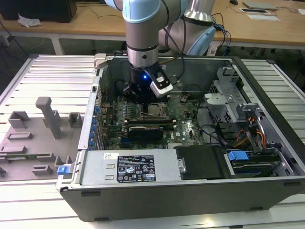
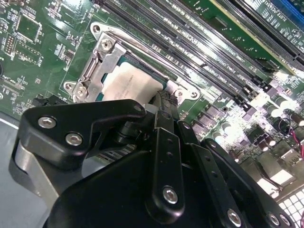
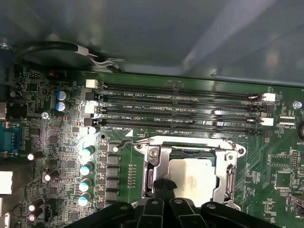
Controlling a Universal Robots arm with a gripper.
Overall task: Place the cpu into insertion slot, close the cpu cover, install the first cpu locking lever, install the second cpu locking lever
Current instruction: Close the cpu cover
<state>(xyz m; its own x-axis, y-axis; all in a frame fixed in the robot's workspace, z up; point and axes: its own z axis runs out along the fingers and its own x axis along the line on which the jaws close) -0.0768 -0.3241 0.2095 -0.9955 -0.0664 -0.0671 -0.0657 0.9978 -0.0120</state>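
One cpu lies in the insertion slot, cpu cover down.

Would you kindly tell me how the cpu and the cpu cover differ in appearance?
The cpu is a solid, pale, matte plate, whereas the cpu cover is a shiny metal frame with an open window. The cpu cover is the larger of the two. The cpu lies inside and shows through the window, while the cpu cover lies around its edges. Both are silvery, roughly square and lie flat.
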